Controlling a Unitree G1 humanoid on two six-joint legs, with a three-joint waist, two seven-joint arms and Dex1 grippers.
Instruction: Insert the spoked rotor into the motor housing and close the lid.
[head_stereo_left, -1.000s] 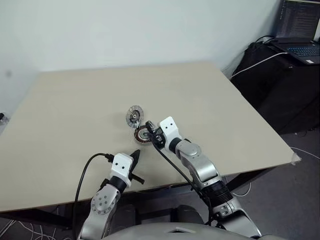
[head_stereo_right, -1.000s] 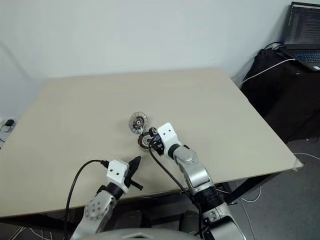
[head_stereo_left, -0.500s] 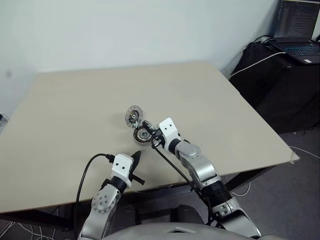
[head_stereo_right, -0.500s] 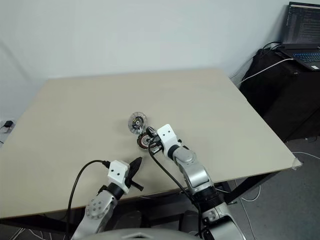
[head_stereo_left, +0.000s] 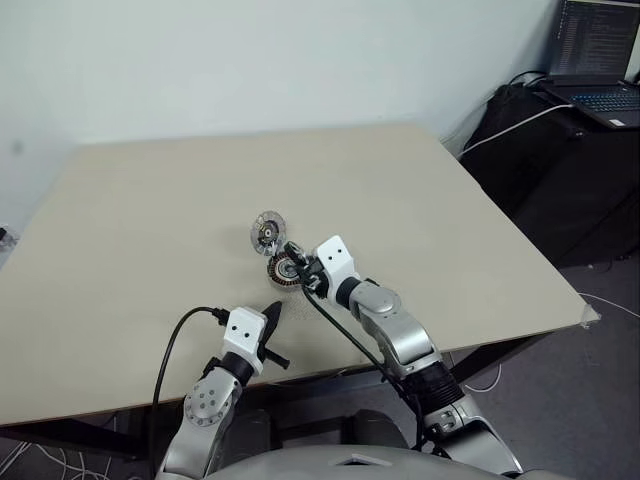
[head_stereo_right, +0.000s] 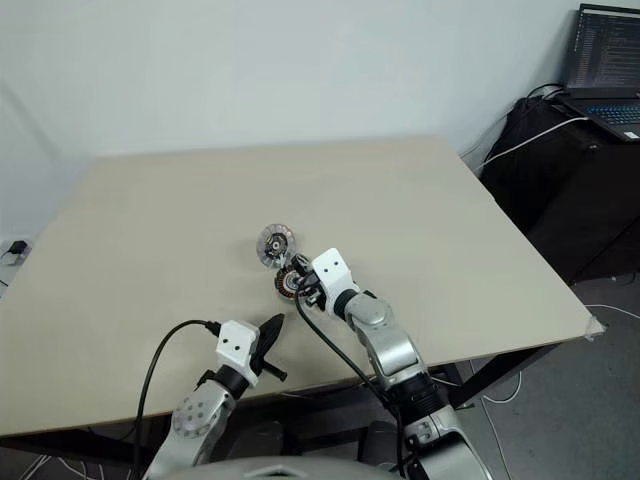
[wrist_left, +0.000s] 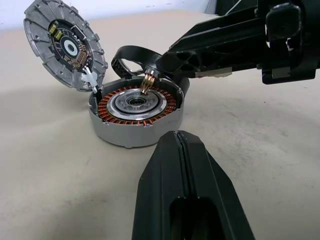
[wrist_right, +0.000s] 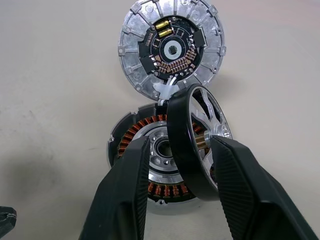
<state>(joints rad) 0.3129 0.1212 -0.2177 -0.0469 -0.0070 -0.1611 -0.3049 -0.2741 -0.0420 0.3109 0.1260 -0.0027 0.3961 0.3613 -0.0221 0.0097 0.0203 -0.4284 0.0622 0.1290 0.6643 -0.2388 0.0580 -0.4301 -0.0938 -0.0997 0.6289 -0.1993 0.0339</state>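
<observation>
Right gripper (wrist_right: 176, 150) open around the spoked rotor (wrist_right: 195, 145), one black finger on each side, rotor standing on edge and tilted. Rotor resting on the motor housing (wrist_left: 134, 112), lower rim at or inside the housing's opening; cannot tell whether touching the windings. Brass-coloured hub of the rotor pointing down toward the housing's silvery centre.

Housing sitting flat on the table (head_stereo_left: 150, 200), copper windings facing up, roughly mid-table and toward the near side. Lid (wrist_left: 64, 44) standing propped up just beyond the housing's far-left edge, inner face with the dark centre and ribbed ring turned toward the robot, joined to the housing by a small white piece at the rim.

Left gripper (wrist_left: 181, 150) clenched tight with nothing in it, hovering over the table near the near edge, left of the right arm, pointing at the housing and well apart from it.

Laptop (head_stereo_left: 600, 60) sitting open on a dark stand off the far right of the table.
</observation>
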